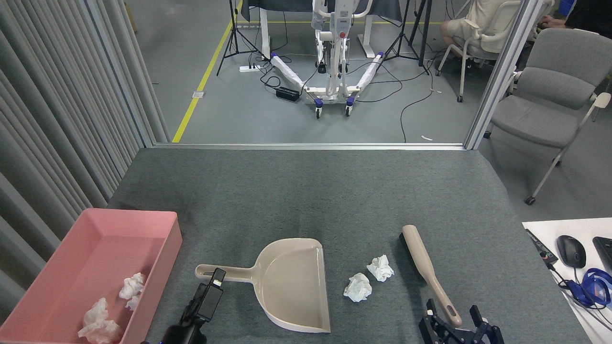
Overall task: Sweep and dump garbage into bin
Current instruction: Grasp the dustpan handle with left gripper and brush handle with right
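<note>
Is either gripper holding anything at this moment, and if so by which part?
Nothing is held. The left gripper sits just short of the dustpan handle. The right gripper's open jaws flank the brush handle's end without closing on it.

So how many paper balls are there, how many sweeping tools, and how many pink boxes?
Crumpled white tissue-paper wads: at least 5. Two lie on the grey mat and at least three sit in the box.
Beige plastic sweeping tools: 2, the dustpan and the brush.
Shallow pink plastic box: 1.
Total: at least 8.
</note>
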`<state>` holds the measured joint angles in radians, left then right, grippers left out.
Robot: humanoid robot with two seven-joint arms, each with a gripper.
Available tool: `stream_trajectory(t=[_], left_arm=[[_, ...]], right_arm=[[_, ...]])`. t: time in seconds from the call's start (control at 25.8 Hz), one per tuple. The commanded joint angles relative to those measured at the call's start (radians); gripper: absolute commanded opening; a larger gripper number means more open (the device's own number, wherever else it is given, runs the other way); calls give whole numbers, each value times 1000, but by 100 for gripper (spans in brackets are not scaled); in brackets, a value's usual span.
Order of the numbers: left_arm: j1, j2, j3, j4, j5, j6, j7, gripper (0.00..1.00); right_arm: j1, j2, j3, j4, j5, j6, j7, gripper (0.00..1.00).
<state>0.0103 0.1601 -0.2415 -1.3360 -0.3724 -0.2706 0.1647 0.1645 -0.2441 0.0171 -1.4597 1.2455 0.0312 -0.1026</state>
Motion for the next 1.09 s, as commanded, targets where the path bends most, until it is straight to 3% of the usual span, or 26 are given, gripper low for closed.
stream_trajectory(t=[0.0,0.12,0.43,0.66,1.05], left_arm=[[-10,-2,1,38,7,4,3,98],[-32,-22,1,75,7,-4,3,98],[-56,-33,-1,109,6,-7,4,98],[-73,-40,-1,138,6,-7,4,94],[-122,-73,2,207,6,-6,21,88]], right_arm=[[-14,0,10,18,-1,-1,-2,98],[-14,-1,10,18,-3,-1,-3,94],[-14,-3,12,18,-1,-17,-6,53],[-14,-4,15,18,-1,-31,-6,30],[-14,-6,17,36,-1,-67,-25,2]])
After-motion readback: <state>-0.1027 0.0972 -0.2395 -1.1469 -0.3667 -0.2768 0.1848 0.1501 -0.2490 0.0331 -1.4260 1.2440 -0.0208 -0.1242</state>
